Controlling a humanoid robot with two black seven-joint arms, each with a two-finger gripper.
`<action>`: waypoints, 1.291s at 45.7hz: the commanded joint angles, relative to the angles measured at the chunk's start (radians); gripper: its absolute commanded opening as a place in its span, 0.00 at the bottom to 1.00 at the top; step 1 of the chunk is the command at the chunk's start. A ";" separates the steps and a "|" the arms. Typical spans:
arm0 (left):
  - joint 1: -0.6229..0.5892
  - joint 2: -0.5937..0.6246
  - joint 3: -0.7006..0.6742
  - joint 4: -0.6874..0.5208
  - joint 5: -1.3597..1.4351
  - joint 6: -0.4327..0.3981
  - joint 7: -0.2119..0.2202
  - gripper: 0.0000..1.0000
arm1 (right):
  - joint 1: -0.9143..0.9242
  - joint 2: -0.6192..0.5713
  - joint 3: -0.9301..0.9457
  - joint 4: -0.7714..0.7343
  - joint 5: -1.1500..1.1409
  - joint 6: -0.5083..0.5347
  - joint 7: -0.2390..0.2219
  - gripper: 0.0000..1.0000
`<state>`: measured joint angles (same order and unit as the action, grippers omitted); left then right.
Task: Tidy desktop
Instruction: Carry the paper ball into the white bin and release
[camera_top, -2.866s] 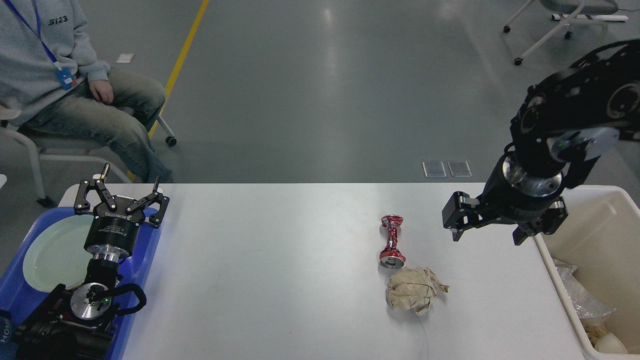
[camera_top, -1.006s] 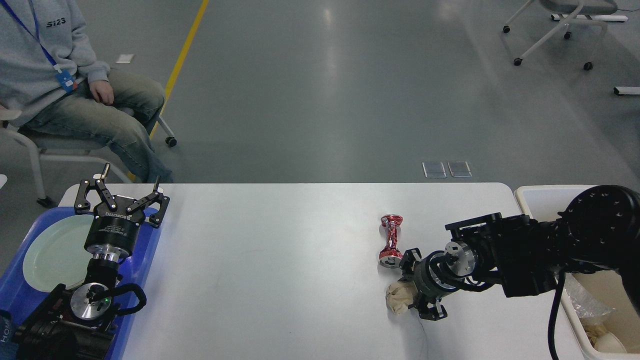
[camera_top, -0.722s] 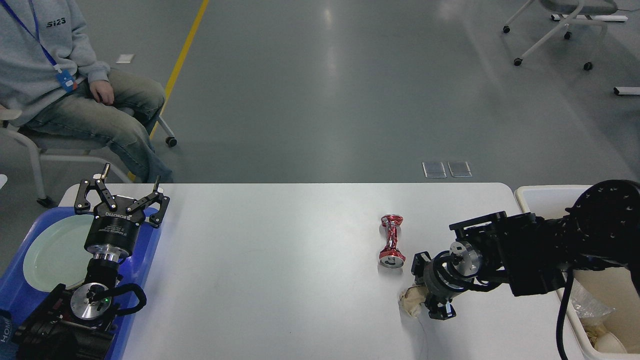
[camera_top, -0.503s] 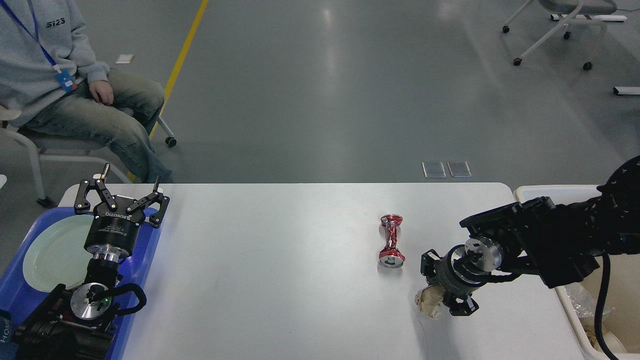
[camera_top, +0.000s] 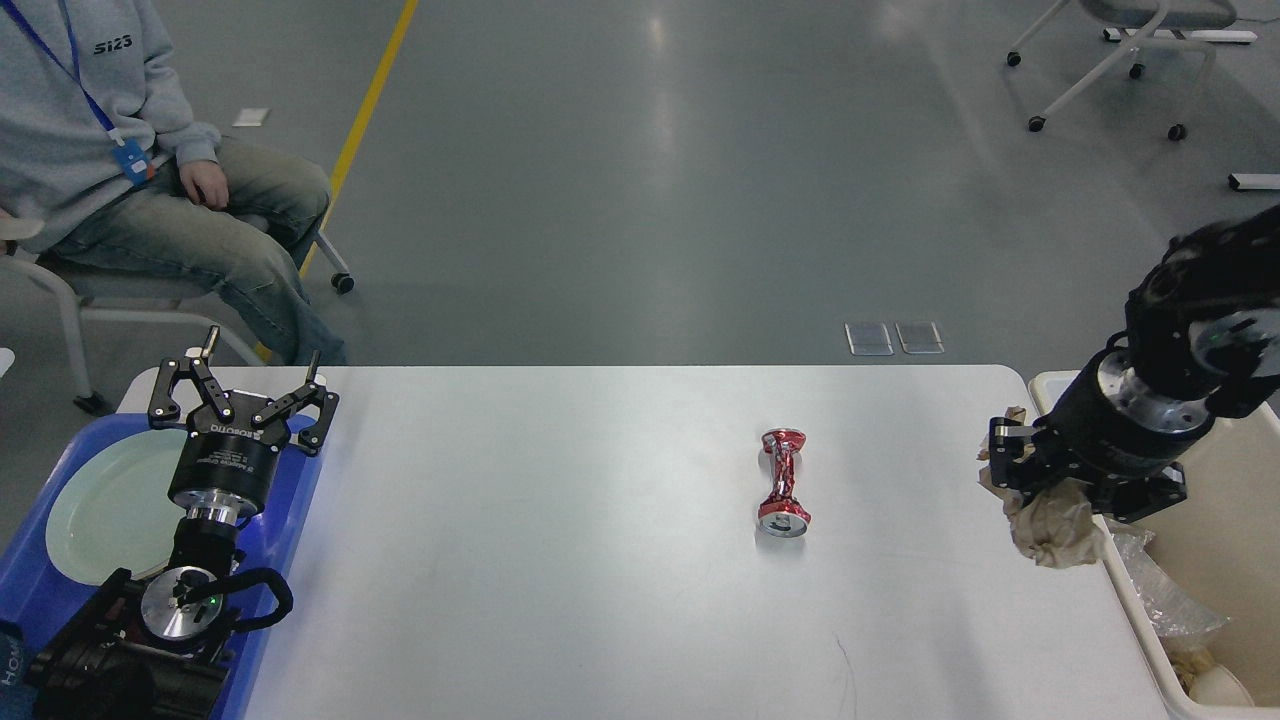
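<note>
At the far left, a person in a grey sweatshirt (camera_top: 70, 110) sits on a chair beyond the table's corner. Below, a blue tray (camera_top: 290, 520) lies at the left end of the desktop (camera_top: 560, 560), holding a pale green plate (camera_top: 105, 505). The left arm rises from the lower left edge over the tray, its wrist upright and pointing away from the viewer; the left gripper (camera_top: 243, 390) sits at the top with its two fingers spread wide apart and nothing between them, above the tray's far edge. The desktop itself is the broad white surface filling the lower half of the view from the tray to the bin. Right of its middle a crushed red can (camera_top: 783, 482) lies on its side, pinched thin at the waist, with its open end toward the viewer. Further right, the right arm comes in from the right edge, bent so that its wrist slopes down and leftward. The right gripper (camera_top: 1050, 495) is pressed onto a crumpled brown paper ball (camera_top: 1052, 527), which hangs lifted off the tabletop, above the desktop's right edge just beside the rim of the beige bin (camera_top: 1130, 600). Inside the bin, clear plastic wrapping (camera_top: 1165, 600) and other scraps show.
</note>
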<state>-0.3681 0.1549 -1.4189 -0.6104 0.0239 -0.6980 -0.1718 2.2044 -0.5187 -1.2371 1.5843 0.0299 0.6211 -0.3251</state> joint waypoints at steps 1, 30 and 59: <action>0.000 0.000 0.000 0.000 0.001 0.000 0.000 0.96 | 0.257 -0.043 -0.068 0.083 -0.028 0.123 0.001 0.00; 0.000 0.000 0.000 0.001 0.001 0.000 0.000 0.96 | 0.411 -0.219 -0.346 -0.073 -0.060 0.002 0.000 0.00; 0.000 -0.002 0.000 0.001 0.001 0.000 0.000 0.96 | -0.986 -0.345 0.413 -0.848 -0.255 -0.540 0.001 0.00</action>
<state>-0.3682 0.1536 -1.4189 -0.6104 0.0246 -0.6980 -0.1718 1.4584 -0.9468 -0.9731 0.8687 -0.2261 0.1649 -0.3248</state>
